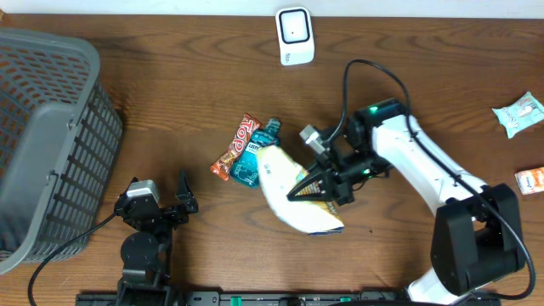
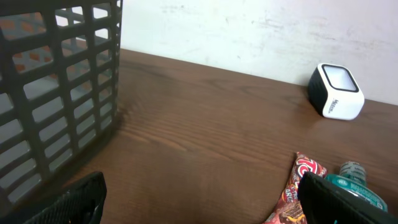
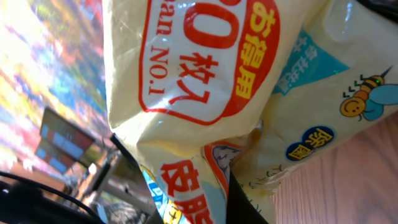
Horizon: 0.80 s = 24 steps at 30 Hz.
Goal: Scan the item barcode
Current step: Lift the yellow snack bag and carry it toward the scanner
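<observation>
Yellow wipes bag [image 1: 285,174] is sitting pinched in the right gripper [image 1: 303,190], jaws squeezing tight on it; the left gripper [image 1: 182,202] is resting wide open, empty, well apart.

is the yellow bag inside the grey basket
No, the yellow bag is up above the table, pinched by the right gripper, far from the basket at the left edge.

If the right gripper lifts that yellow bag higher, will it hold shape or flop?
Probably flops: the yellow bag looks like thin, creased film, bunched where the right gripper pinches it. Its glossy surface might slip. Likely light.
</observation>
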Available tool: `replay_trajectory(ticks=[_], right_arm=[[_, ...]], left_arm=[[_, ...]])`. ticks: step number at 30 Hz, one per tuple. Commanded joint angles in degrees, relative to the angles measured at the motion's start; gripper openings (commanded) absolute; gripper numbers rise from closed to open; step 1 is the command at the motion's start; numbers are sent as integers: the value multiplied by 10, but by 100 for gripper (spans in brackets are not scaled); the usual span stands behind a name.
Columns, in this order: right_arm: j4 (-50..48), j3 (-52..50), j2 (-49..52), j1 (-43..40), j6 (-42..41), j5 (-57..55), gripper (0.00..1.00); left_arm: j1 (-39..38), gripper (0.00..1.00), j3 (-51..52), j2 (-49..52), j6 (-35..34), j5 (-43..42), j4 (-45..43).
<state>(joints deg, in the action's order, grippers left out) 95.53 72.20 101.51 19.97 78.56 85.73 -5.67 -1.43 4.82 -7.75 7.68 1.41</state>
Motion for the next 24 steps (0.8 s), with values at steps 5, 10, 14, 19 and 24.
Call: replay_trajectory(ticks=[5, 10, 14, 19, 24], right_arm=[[20, 0, -8, -67, 9, -12, 1], [20, 0, -8, -72, 8, -47, 1], [20, 0, -9, -72, -4, -49, 1], [20, 0, -15, -72, -25, -70, 1], [20, 0, -43, -72, -23, -76, 1]], left_arm=[[3, 98, 12, 0, -5, 9, 20], [2, 98, 12, 0, -5, 9, 20], [2, 98, 12, 0, -5, 9, 20], [2, 98, 12, 0, -5, 9, 20], [2, 98, 12, 0, -5, 9, 20]])
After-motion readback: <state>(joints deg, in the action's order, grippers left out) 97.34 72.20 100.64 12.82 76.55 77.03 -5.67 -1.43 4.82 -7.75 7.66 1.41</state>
